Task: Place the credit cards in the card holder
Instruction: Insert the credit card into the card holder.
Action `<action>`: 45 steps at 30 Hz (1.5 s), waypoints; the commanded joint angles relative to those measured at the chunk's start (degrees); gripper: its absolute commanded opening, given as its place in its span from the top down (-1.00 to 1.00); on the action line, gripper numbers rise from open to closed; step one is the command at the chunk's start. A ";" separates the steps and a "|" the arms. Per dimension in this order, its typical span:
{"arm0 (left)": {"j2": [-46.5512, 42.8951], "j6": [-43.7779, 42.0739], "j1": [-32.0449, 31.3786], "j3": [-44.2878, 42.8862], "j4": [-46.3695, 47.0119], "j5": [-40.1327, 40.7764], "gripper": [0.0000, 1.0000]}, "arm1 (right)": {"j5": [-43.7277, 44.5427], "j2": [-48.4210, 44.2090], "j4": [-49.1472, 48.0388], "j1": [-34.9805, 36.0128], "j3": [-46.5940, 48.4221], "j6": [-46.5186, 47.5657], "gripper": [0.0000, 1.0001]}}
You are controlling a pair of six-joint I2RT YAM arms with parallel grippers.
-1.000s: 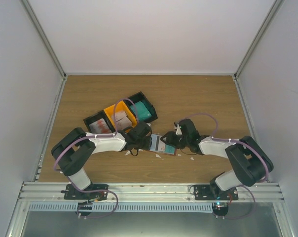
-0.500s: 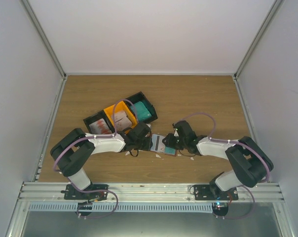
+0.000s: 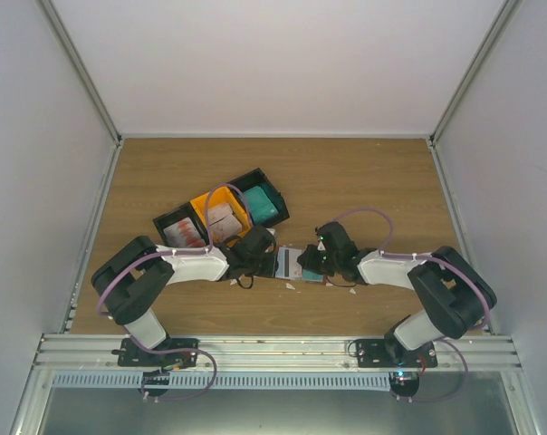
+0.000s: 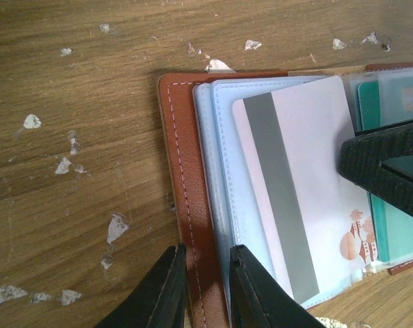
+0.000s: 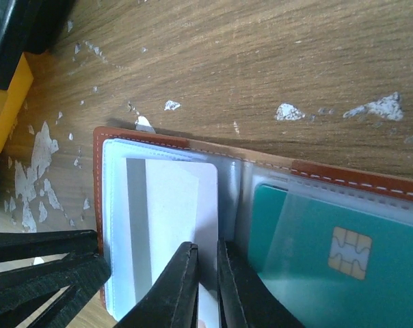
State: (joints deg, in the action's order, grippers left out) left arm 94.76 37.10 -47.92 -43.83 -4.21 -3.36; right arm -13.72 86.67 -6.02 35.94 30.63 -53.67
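Note:
The reddish-brown card holder [image 3: 290, 264] lies open on the table between both arms. My left gripper [image 4: 203, 273] is shut on the card holder's brown leather edge [image 4: 186, 178], one finger on the table side and one over the clear sleeves. A white credit card [image 4: 302, 171] with a grey stripe lies on the left page. My right gripper [image 5: 208, 270] is shut on that white card's [image 5: 172, 212] inner edge. A teal credit card [image 5: 309, 253] with a chip sits in the right page's sleeve. In the top view the left gripper [image 3: 266, 262] and right gripper [image 3: 311, 264] face each other across the holder.
Behind the left arm stand three joined bins: a black bin [image 3: 177, 220] with white-and-red cards, an orange bin [image 3: 205, 200] with whitish cards, and a black bin [image 3: 253, 176] with teal cards. Its orange corner [image 5: 5, 102] shows left of the holder. Tiny white scraps [image 4: 116, 227] dot the wood.
The right gripper has slid a little left over the holder and its jaws have closed onto the white card. The left jaws have narrowed on the leather edge.

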 commanded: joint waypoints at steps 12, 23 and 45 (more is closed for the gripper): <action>-0.75 1.56 -0.68 2.39 0.67 -2.30 0.59 | 16.31 -7.04 15.61 7.00 4.92 3.60 0.26; -0.54 1.87 -0.68 2.76 0.67 -2.65 0.66 | 18.85 -4.20 17.56 10.20 5.05 3.02 0.67; -1.87 2.41 -0.93 3.36 1.79 -3.06 0.72 | 16.89 -6.04 14.29 10.20 4.31 4.58 0.68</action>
State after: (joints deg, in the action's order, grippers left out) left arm 94.06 38.65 -47.97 -42.06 -2.02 -5.34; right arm -1.15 83.20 7.42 45.60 34.57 -49.82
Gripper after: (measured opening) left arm 0.138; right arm 0.147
